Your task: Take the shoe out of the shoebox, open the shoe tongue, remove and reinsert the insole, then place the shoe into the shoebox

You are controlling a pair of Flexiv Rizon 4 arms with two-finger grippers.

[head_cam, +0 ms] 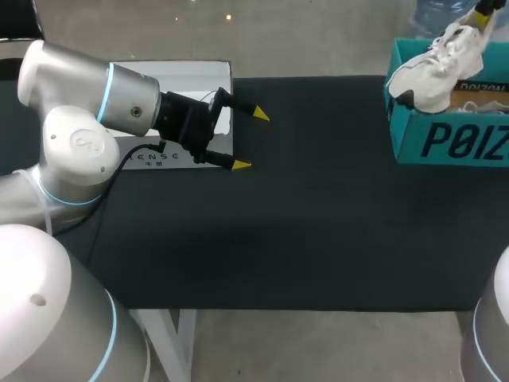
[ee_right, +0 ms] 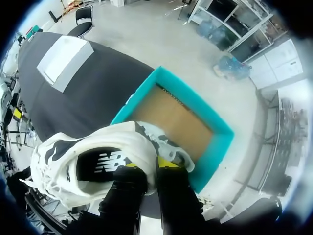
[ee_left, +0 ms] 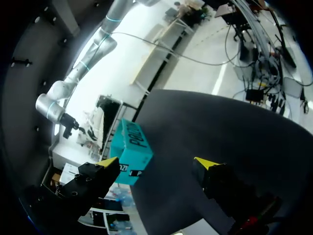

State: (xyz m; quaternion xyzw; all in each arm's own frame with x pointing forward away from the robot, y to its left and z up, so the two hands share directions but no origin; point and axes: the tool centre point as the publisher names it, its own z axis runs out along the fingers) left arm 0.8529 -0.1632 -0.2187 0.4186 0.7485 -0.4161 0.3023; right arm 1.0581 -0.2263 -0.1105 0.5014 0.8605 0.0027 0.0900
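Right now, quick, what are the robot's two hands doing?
Left gripper: open, holding nothing.
Right gripper: closed on the white shoe, above the shoebox.

The black table (head_cam: 318,223) carries a white box (head_cam: 183,79), lying flat at my far-left edge.

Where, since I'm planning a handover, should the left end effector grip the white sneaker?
Probably at the forefoot, across its sides, coming from the table's middle. The right end effector pinches the white sneaker by its heel collar above the teal shoebox, so the toe hangs towards the open left end effector.
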